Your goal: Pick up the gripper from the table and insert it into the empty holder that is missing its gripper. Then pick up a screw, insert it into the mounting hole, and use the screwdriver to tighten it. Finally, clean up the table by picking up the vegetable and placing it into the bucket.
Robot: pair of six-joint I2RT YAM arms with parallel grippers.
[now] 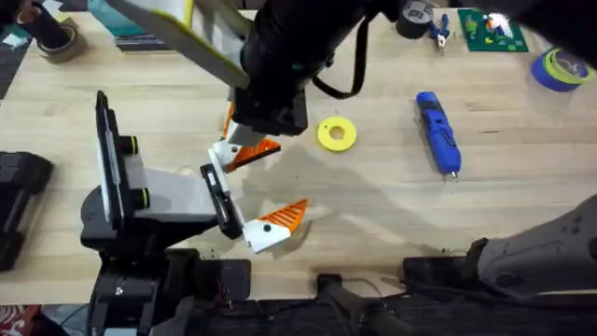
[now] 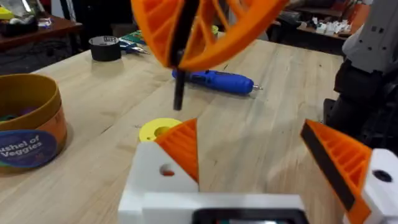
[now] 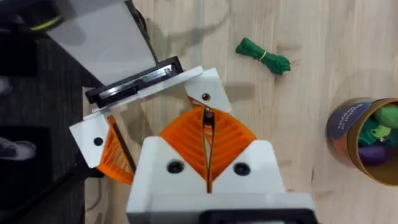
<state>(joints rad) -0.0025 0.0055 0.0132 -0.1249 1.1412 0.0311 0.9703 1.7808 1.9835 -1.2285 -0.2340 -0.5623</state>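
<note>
Surface: pale wood-plank table [image 1: 373, 201]; cluttered benches in the room behind. My left gripper [image 1: 287, 177] is spread wide, an orange ribbed finger on each white mount, nothing between them. My right gripper [image 3: 207, 115] hangs just over it, fingers pressed together on a thin dark rod [image 2: 179, 87] that points down above the left claw's nearer mount, beside its screw hole [image 2: 166, 170]. From overhead the right arm looms large and dark and hides part of that meeting point. The blue screwdriver [image 1: 438, 131] lies flat on the table to the right, well apart from both claws, with a yellow ring [image 1: 337, 133] between. The green vegetable [image 3: 262, 55] lies loose on the wood near the bucket [image 3: 348, 134], which has toy veggies inside. Tape rolls [image 1: 61, 42], pliers [image 1: 438, 33] and a green board [image 1: 492, 31] are along the far edge.
</note>
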